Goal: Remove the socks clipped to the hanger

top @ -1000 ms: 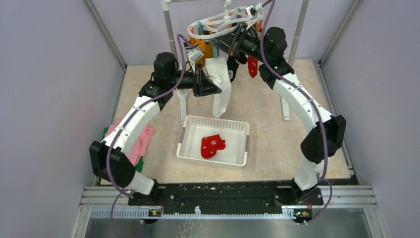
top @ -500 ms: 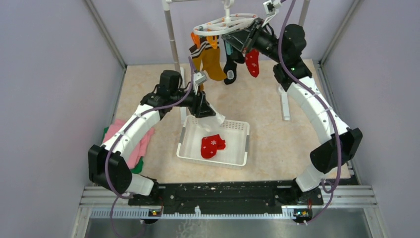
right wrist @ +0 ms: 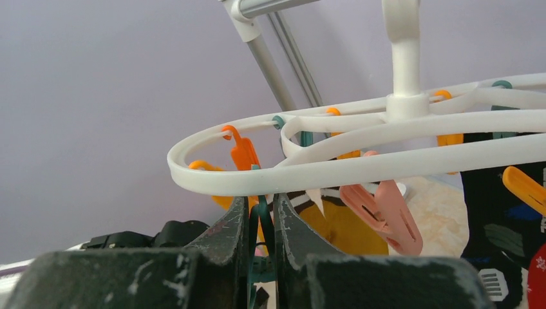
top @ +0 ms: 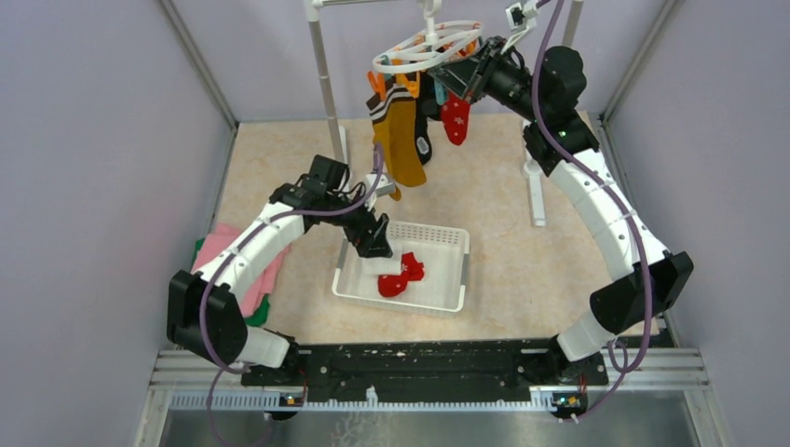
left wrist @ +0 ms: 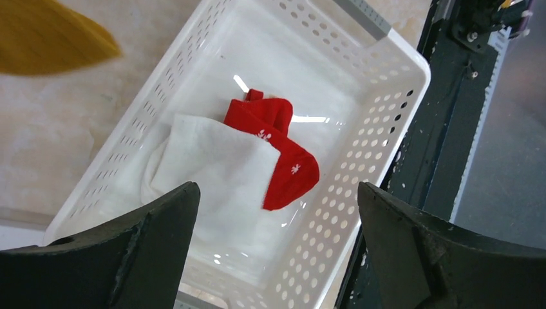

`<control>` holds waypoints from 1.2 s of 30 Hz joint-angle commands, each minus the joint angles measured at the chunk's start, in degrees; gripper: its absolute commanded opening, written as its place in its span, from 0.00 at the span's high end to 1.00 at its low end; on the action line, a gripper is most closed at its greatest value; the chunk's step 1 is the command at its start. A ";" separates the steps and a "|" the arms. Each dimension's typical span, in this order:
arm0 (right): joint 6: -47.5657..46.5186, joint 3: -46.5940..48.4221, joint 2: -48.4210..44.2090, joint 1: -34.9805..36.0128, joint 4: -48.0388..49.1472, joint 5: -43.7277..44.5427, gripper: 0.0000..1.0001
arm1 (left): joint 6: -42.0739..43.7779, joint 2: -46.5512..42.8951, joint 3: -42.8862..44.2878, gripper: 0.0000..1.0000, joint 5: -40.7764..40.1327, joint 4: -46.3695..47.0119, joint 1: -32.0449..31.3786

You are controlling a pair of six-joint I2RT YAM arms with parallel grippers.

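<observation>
The white oval hanger (top: 424, 45) hangs from the rack at the back, with a mustard sock (top: 401, 140), a black sock (top: 425, 142) and a red snowflake sock (top: 456, 119) clipped to it. My right gripper (top: 463, 79) is up at the ring (right wrist: 322, 170), shut on a teal clip (right wrist: 263, 222) just under it. My left gripper (left wrist: 275, 193) hovers wide open over the white basket (left wrist: 380, 129). Nothing is between its fingers. In the basket a white sock (left wrist: 212, 170) lies partly over a red snowflake sock (left wrist: 286, 151).
A pink and green folded cloth (top: 251, 270) lies left of the basket (top: 438, 303). The rack's white poles (top: 326, 84) and foot (top: 538, 200) stand at the back. Purple walls close in both sides. A black rail (left wrist: 451, 129) runs along the near edge.
My left gripper pulled the white sock down off the hanger, carried it to the basket and opened, leaving it there. The hanger swung back; my right arm rose slightly, still shut.
</observation>
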 commanded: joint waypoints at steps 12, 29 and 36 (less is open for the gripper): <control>-1.03 -1.36 -4.54 -3.71 -4.57 2.77 1.00 | -13.62 -2.00 16.68 0.01 -8.39 9.25 1.04; -2.18 -1.51 -5.97 -5.76 -8.45 2.20 0.98 | -22.27 7.41 26.04 0.01 -1.53 22.77 1.67; -0.80 -2.21 -6.35 -6.85 -7.71 0.69 0.98 | -23.46 8.58 24.45 0.04 -0.88 26.05 1.50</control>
